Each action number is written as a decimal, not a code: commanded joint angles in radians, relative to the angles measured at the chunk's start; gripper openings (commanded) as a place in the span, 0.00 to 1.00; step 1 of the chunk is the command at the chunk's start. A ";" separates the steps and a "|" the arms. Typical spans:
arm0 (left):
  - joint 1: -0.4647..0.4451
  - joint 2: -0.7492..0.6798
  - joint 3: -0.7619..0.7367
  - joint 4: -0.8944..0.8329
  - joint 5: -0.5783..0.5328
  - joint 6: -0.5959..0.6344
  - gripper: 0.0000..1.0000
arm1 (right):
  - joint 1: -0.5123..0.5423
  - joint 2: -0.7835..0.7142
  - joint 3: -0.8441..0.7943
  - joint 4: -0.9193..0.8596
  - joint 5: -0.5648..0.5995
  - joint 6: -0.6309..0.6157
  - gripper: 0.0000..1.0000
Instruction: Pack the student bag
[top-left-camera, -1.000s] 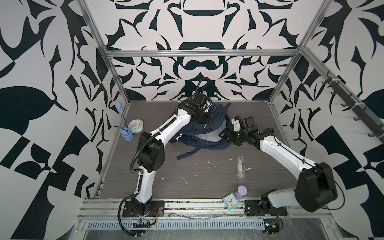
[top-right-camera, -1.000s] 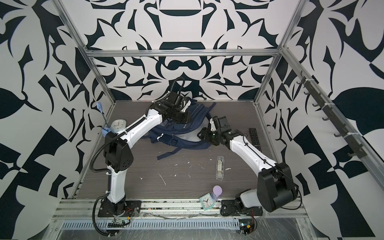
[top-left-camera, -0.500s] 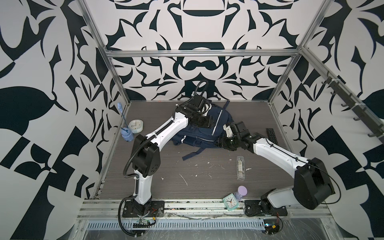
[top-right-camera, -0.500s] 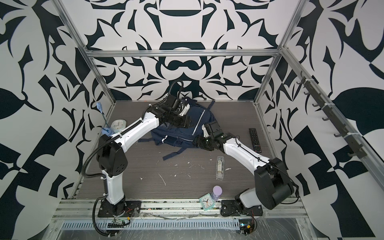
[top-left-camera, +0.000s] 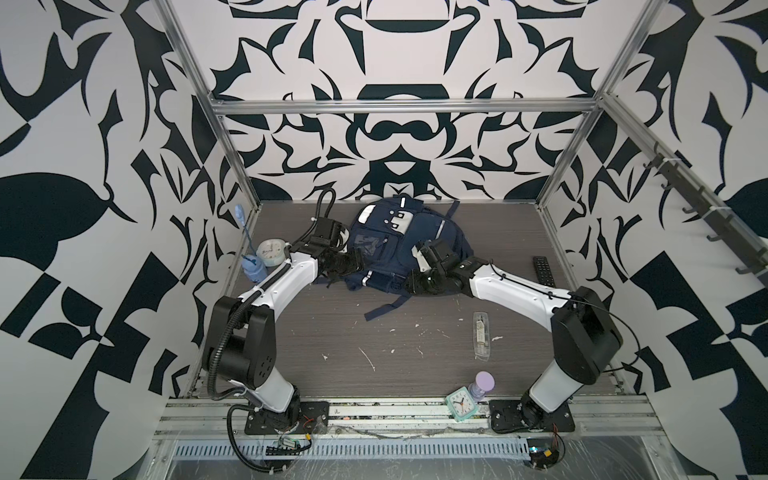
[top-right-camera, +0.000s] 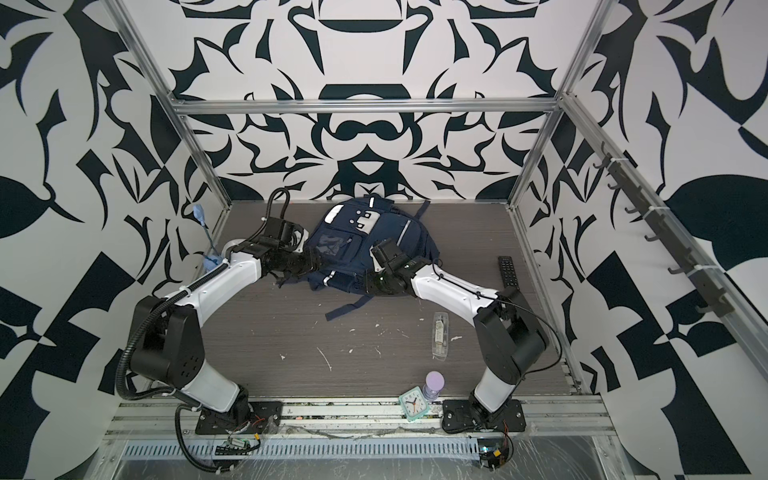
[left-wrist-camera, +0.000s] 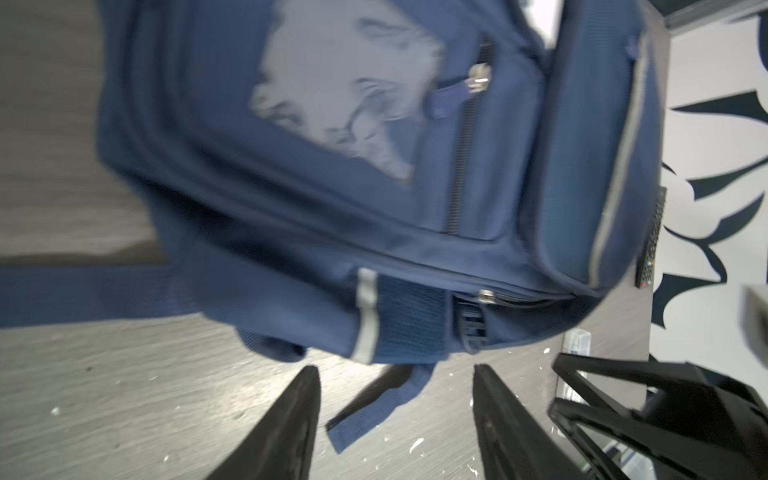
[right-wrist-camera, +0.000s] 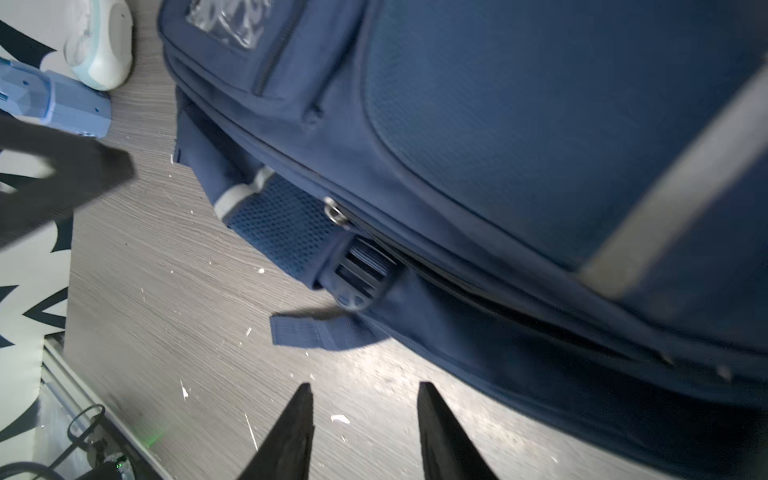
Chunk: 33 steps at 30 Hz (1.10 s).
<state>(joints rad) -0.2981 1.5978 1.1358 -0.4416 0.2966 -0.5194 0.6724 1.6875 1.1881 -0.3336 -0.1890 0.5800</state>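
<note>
Jaws on both arms stand apart and empty. The left gripper (left-wrist-camera: 395, 370) hangs close to the mesh side pocket (left-wrist-camera: 409, 320), and the right gripper (right-wrist-camera: 365, 385), set narrower, is over bare table beside the same edge. The student bag (top-left-camera: 390, 257) lies flat, front up, at the back middle of the table, between the two grippers.

Its front, open a moment ago, is now folded down, so I judge the step in hand is closing the bag, at the end of packing. The next move calls for a fine pinch on the small metal zipper pull (right-wrist-camera: 334, 214) near the strap buckle (right-wrist-camera: 359, 282). The other arm would likely need to steady the soft fabric.

Black-and-white patterned walls (top-left-camera: 83, 124) on an aluminium frame (top-left-camera: 399, 107) enclose the cell. The grey wood-grain tabletop (top-left-camera: 332, 332) is littered with white flecks (top-left-camera: 368, 357).

Loose items lie well apart from the bag:
- a remote control (top-left-camera: 543, 271)
- a clear pencil case (top-left-camera: 482, 338)
- a round white clock (top-left-camera: 270, 252)
- a pale blue bottle (top-left-camera: 254, 270)
- a mint alarm clock (top-left-camera: 461, 409)
- a lilac-capped bottle (top-left-camera: 482, 384)
</note>
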 joint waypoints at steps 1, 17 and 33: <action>0.043 -0.013 -0.044 0.091 0.084 -0.079 0.62 | 0.009 0.032 0.077 -0.019 0.059 -0.029 0.38; 0.060 0.072 -0.148 0.214 0.160 -0.169 0.62 | 0.034 0.229 0.244 -0.034 0.083 -0.029 0.37; 0.069 0.119 -0.233 0.284 0.184 -0.179 0.60 | 0.034 0.315 0.270 0.072 0.119 -0.033 0.36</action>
<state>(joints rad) -0.2379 1.7020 0.9207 -0.1741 0.4652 -0.7006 0.7048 2.0079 1.4338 -0.3302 -0.1158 0.5606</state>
